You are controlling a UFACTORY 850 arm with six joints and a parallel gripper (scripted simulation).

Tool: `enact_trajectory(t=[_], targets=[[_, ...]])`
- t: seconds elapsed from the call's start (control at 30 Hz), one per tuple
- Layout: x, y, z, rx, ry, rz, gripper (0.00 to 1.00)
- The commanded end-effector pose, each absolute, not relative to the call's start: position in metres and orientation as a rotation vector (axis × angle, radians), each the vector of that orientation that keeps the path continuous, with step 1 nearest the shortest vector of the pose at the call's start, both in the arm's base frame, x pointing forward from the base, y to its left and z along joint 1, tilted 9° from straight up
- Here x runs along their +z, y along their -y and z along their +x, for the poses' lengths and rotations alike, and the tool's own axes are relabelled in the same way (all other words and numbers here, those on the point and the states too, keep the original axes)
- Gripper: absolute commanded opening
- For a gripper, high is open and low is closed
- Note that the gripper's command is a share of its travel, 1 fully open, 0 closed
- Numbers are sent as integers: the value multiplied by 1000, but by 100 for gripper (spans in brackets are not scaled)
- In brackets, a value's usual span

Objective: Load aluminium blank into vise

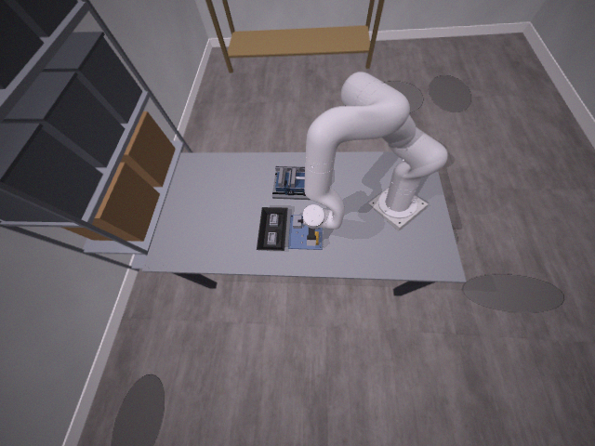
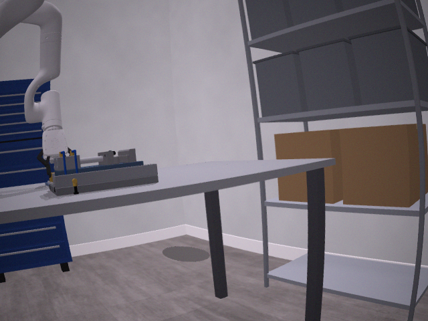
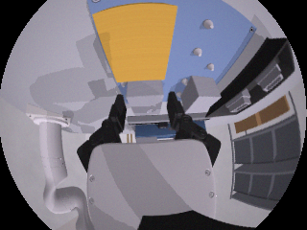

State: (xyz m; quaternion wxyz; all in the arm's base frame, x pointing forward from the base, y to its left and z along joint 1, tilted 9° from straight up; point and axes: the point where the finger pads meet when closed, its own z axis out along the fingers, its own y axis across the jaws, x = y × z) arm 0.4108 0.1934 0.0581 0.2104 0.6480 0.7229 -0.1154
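A smooth, matte white six-joint arm [image 1: 364, 115] of thick rounded tube links — seated on a round flange over a pale square base plate [image 1: 422, 203]. Small screws dot its grey wrist housing [image 3: 150, 182]; black fingers.

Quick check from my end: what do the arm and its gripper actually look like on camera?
The arm is smooth matte white, built of thick rounded tubular links, on a round flange over a square pale base plate. The gripper has a light grey body with small screws and two black fingers. No cables or markings show.
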Motion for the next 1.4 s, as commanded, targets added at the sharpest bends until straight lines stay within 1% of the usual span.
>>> enact_trajectory(t=[0.0, 0.4, 0.6, 0.87, 0.93, 1.37], targets=[[59, -194, 411, -319, -2009, 1801, 69], [60, -194, 411, -319, -2009, 1801, 69], [71, -195, 410, -319, -2009, 1801, 69], [107, -199, 405, -319, -2009, 1801, 69], [107, -199, 405, -319, -2009, 1801, 69], [182, -207, 396, -319, -2009, 1801, 69]])
